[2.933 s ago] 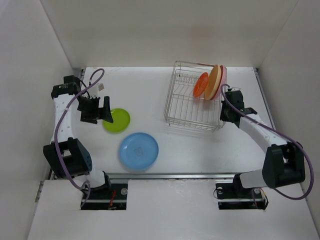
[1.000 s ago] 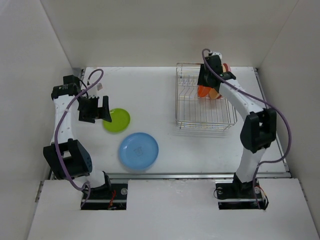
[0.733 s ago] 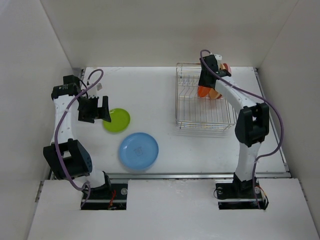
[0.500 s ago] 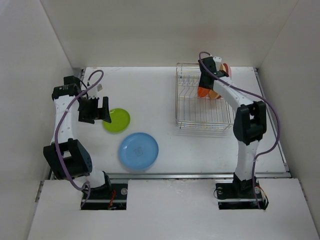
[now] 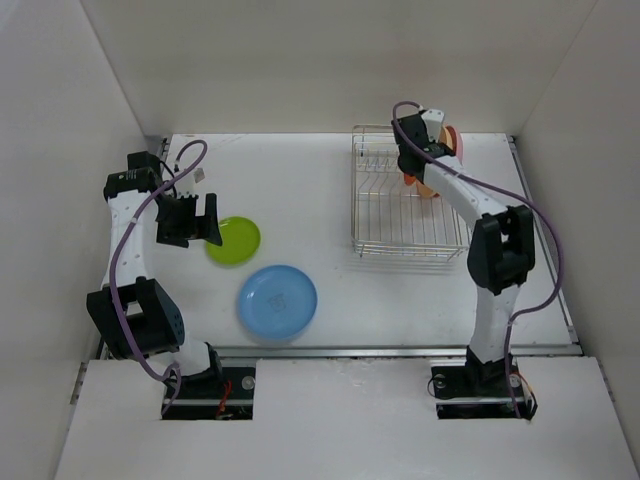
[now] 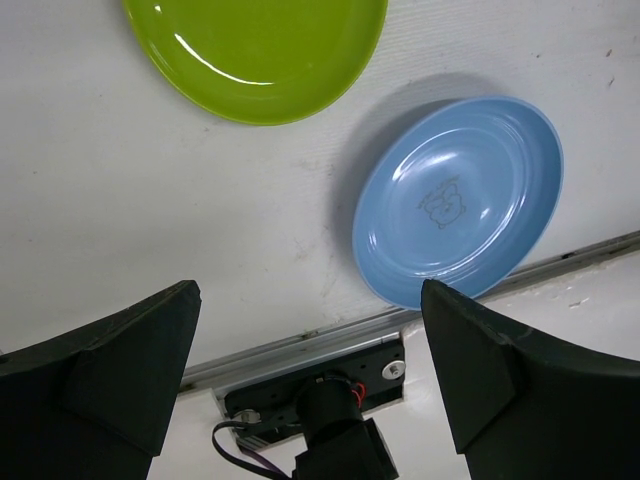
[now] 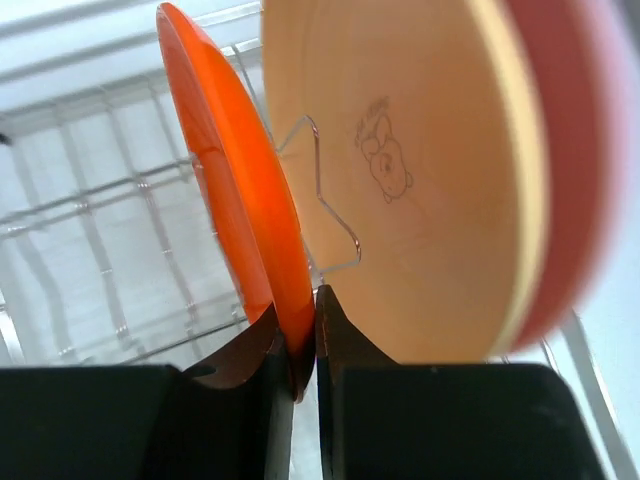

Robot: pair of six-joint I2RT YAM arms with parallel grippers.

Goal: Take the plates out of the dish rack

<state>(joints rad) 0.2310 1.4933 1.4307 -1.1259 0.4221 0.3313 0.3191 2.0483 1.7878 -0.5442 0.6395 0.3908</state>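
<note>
**Top external.** Dish rack (image 5: 400,225) sits on the bench (image 5: 320,175), right of centre toward the upper edge. The right arm reaches over the rack's upper right corner, and the right pincer (image 5: 412,165) points down among the plates standing on edge there. Only a sliver of the orange-red plate (image 5: 409,180) shows under the wrist. The pincer's state is not readable from here. Lime green plate (image 5: 235,240) lies flat on the bench at centre left. Blue plate (image 5: 277,300) lies flat just below and right of it, the two apart. Left pincer (image 5: 214,221) hangs at the lime green plate's left rim.

**Left wrist.** The left pincer's fingers (image 6: 110,370) are spread wide with nothing between them. Lime green plate (image 6: 255,50) is at the top of the frame, blue plate (image 6: 460,200) at centre right. Both lie flat on the bench.

**Right wrist.** The right pincer (image 7: 297,350) is clamped on the lower rim of the orange-red plate (image 7: 235,170), one finger (image 7: 345,365) on each face. That plate stands upright in the dish rack (image 7: 80,200). The pale yellow-orange plate (image 7: 420,200) stands just right of it, with a bent wire prong (image 7: 325,205) between them. The pink plate (image 7: 580,150) stands behind the yellow-orange one, at the right edge of the frame.
</note>
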